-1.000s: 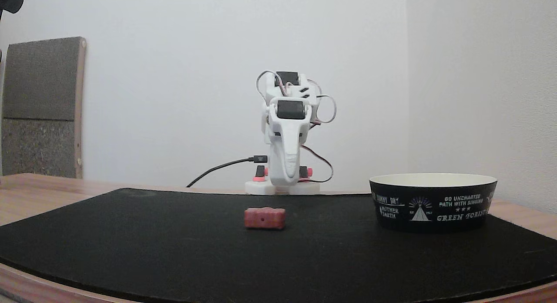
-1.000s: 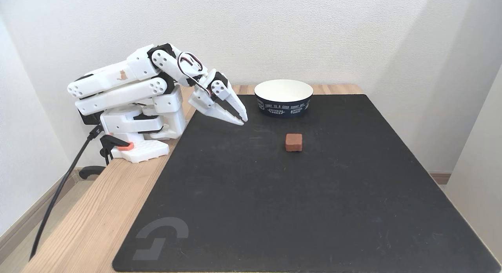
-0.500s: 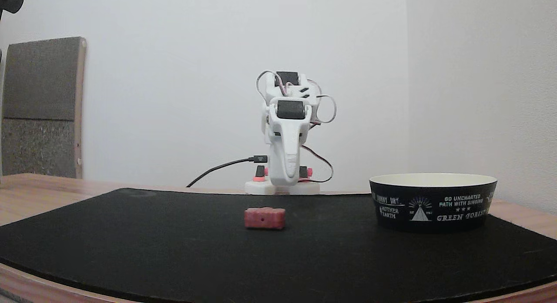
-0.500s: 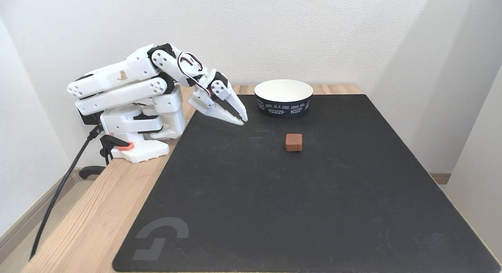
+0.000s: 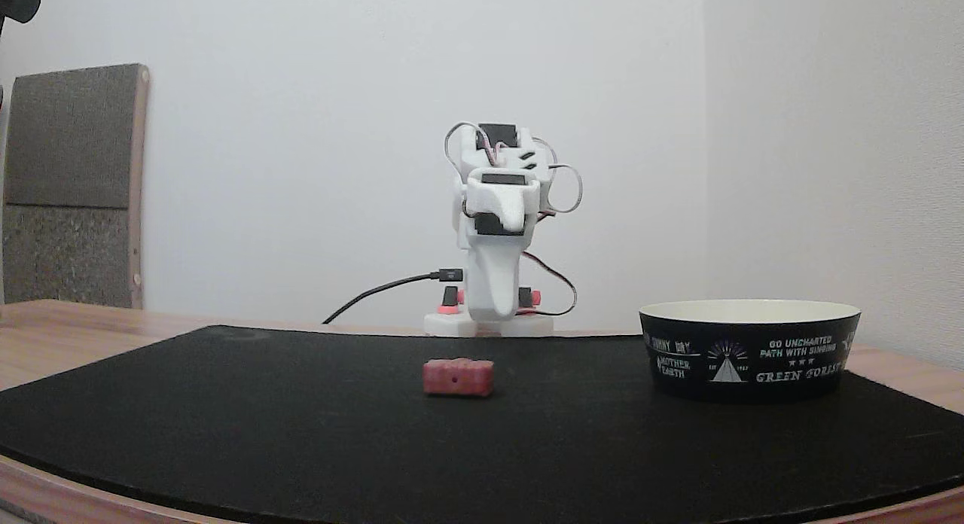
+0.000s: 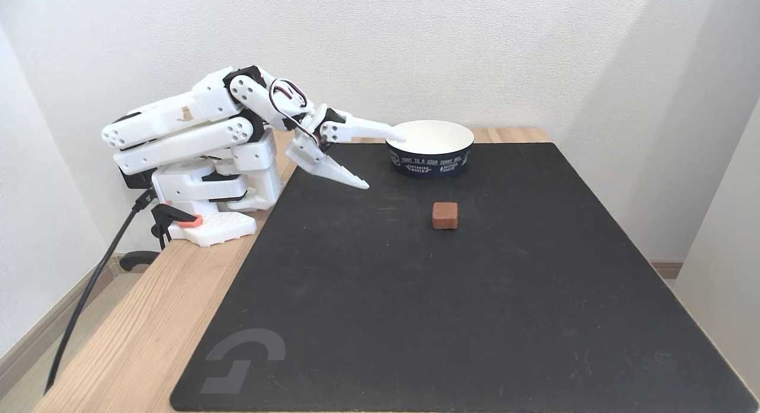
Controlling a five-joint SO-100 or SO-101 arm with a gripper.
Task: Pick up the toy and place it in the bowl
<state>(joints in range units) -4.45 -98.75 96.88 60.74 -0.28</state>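
The toy sits flat on the black mat, out in the open, nothing touching it. In a fixed view from the front it shows a ridged face with a tiny dark hole. The bowl stands apart from it near the mat's far edge, cream inside, and nothing can be seen in it. From the front, the bowl is off to the right, white lettering and a triangle emblem on its black side.

The tool hangs above the mat's far left part, spread wide: one finger dips toward the mat, the other juts out level, its tip in line with the bowl's rim. Nothing lies between toy and tool. The front view foreshortens the tool. Arm base clamped on the wooden counter, black cable trailing off.
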